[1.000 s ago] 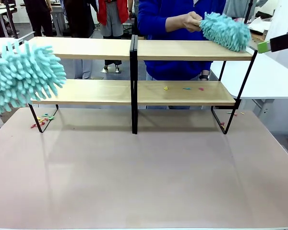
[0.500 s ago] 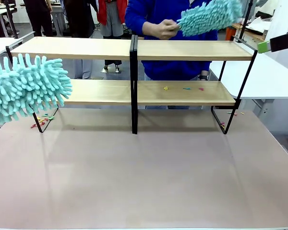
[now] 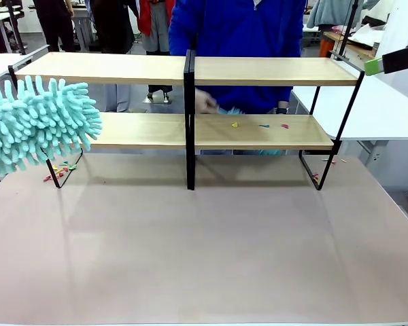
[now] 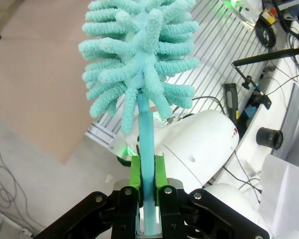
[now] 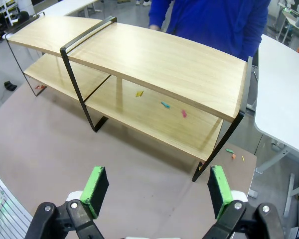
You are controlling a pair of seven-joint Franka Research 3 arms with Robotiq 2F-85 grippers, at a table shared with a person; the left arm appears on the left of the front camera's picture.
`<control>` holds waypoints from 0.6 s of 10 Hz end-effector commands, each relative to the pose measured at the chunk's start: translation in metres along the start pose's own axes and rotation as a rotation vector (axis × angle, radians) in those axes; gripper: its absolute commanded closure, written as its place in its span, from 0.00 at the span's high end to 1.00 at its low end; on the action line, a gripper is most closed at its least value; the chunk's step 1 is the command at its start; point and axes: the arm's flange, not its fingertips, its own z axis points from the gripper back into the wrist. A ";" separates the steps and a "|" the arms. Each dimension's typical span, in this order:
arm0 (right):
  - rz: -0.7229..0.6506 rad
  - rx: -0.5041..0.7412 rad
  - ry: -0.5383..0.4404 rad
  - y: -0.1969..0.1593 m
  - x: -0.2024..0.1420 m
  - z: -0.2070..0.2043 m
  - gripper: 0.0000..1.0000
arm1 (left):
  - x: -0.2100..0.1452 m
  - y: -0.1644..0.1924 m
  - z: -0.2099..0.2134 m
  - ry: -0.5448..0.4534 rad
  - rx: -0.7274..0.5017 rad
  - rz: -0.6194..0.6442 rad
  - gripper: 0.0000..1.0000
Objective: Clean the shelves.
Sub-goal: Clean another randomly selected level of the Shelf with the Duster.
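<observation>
My left jaws grip the teal duster [image 4: 139,55], my right jaws gape; beyond them, coloured scraps [image 5: 163,104] lie unswept on the lower board of the shelves [image 5: 164,59]

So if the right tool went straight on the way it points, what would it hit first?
Probably the shelves: the right tool, open, aims at their right half, about where the coloured scraps lie on the lower board. Depth is unclear; the table could come first.
</observation>
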 end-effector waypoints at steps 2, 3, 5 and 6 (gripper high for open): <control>-0.003 0.007 -0.002 0.000 0.000 0.000 1.00 | 0.000 0.000 0.000 0.000 0.000 0.000 0.12; -0.003 0.007 -0.002 0.000 0.000 0.000 1.00 | 0.000 0.000 0.000 0.000 0.000 0.000 0.12; -0.003 0.007 -0.002 0.000 0.000 0.000 1.00 | 0.000 0.000 0.000 0.000 0.000 0.000 0.12; -0.003 0.007 -0.002 0.000 0.000 0.000 1.00 | 0.022 -0.012 -0.004 -0.028 -0.013 -0.004 0.12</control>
